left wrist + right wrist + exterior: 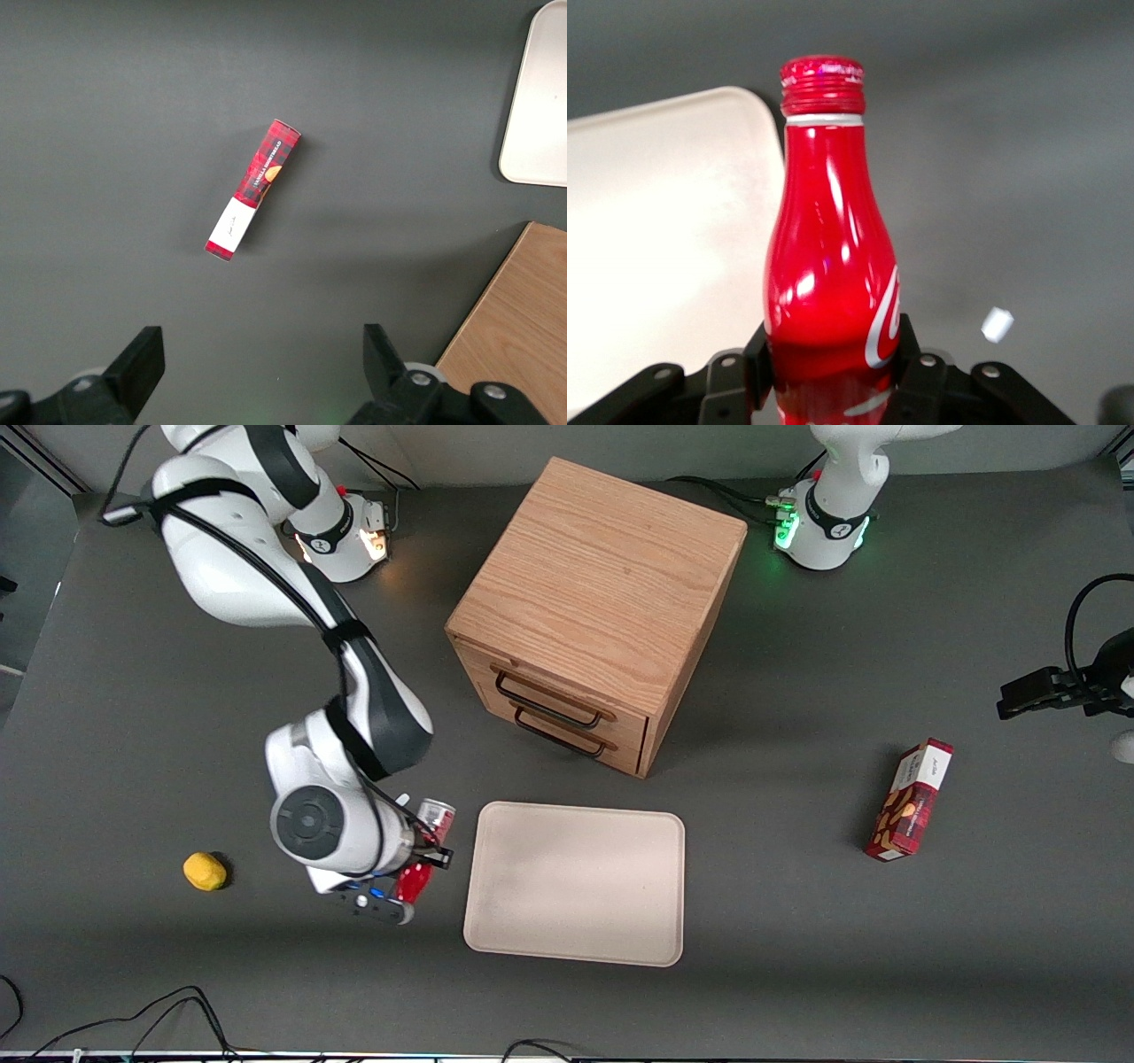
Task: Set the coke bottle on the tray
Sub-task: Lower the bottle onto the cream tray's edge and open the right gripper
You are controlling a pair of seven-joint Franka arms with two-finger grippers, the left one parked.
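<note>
One bottle point(423, 849) is clamped in the hand point(425, 857), low and left of centre in the front frame, just beside the tray's point(576, 948) short edge on the working arm's end. Bottle lies tilted, not upright: silver base end up toward the cabinet point(598, 602), red neck down toward the frame's bottom edge. It is held clear of the table point(797, 921). Wrist camera confirms the grip: both fingers point(917, 376) press the lower red body of the bottle point(828, 266), cap pointing away from the hand point(833, 376), with a rounded corner of the tray point(656, 221) alongside it.

Tray sits flat in the lower centre, in front of the cabinet's two drawers. Snack box point(911, 801) lies at the right of the frame, toward the parked arm's end, well apart from the tray. Small yellow object point(205, 871) rests at lower left, near the working arm.
</note>
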